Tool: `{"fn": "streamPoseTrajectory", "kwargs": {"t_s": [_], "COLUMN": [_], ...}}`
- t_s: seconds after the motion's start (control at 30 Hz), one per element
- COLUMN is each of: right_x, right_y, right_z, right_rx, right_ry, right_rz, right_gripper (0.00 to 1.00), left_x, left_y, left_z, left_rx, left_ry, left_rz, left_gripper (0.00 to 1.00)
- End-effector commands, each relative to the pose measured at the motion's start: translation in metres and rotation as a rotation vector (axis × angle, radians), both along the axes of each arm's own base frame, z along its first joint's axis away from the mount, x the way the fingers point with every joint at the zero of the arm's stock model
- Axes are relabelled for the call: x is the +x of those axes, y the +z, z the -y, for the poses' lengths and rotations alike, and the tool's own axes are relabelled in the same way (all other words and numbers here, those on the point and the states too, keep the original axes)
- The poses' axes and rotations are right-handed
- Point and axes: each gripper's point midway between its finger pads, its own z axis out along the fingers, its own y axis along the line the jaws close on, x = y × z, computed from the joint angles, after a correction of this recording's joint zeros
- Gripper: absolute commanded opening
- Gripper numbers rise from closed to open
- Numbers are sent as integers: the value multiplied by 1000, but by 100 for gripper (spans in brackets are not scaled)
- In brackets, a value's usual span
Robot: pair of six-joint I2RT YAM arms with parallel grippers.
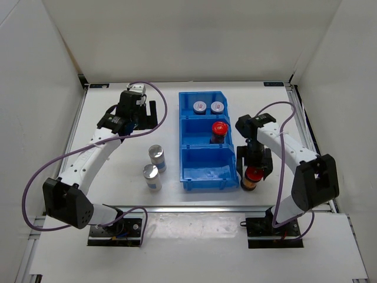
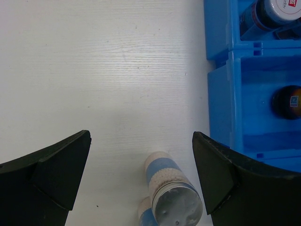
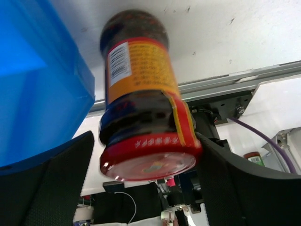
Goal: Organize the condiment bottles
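1. A white surface (image 1: 168,141) is boxed in by plain white walls (image 1: 188,41). A blue bin (image 1: 206,183) sits roughly in the middle, with three compartments in a row from far to near.
2. The far compartment holds the left grey-lid jar (image 1: 199,106) and the right grey-lid jar (image 1: 217,107), side by side and lids up.
3. In the middle compartment there's the binned red-cap jar (image 1: 219,130), upright and toward the right side.
4. The outside red-cap jar (image 3: 141,84) is not in the bin. It's just beside the bin's near right corner, and its base looks to be down on the surface.
5. The right end effector (image 3: 145,141) is down around that jar with a finger on each side of the cap. In the wrist view one finger looks to be right against the cap, and the other may have a sliver of gap. It's not properly clamped yet, only straddling the jar.
6. The farther silver-top jar (image 1: 156,156) and the nearer silver-top jar (image 1: 151,175) stand close together on the surface, left of the bin.
7. The left end effector (image 2: 141,136) hangs over bare surface off the bin's far left corner. Its jaws are spread wide and gripping nothing, and it's well apart from the silver-top pair.
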Motion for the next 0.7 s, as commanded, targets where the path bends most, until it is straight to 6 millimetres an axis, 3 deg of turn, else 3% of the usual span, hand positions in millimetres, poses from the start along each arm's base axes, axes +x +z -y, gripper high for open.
{"fn": "streamPoseTrajectory", "kwargs": {"t_s": [0.0, 0.17, 0.27, 0.3, 0.4, 0.43, 0.5, 0.6, 0.67], "right_x": [1, 9, 24, 39, 63, 79, 95, 117, 130], "right_y": [1, 13, 40, 63, 104, 134, 158, 198, 210], "right_z": [3, 8, 14, 11, 10, 3, -3, -23, -56], "right_rx": [-31, -57, -98, -77, -83, -32, -8, 79, 203], "right_ry": [-14, -8, -20, -24, -24, -37, -37, 11, 108], "right_rz": [2, 45, 132, 220, 359, 463, 541, 670, 712], "right_gripper": [85, 56, 25, 21, 9, 6, 0, 0, 0], "left_x": [-3, -5, -5, -5, -4, -4, -4, -3, -3], "left_y": [15, 15, 15, 15, 15, 15, 15, 12, 12], "left_z": [-3, -7, -7, -7, -9, -9, -9, -8, -8], "left_rx": [-11, 0, 0, 0, 6, 6, 6, 9, 9], "left_ry": [4, 18, 18, 18, 25, 25, 25, 25, 25], "left_rz": [47, 51, 51, 51, 53, 53, 53, 44, 44], "left_gripper": [100, 100, 100, 100, 100, 100, 100, 100, 100]}}
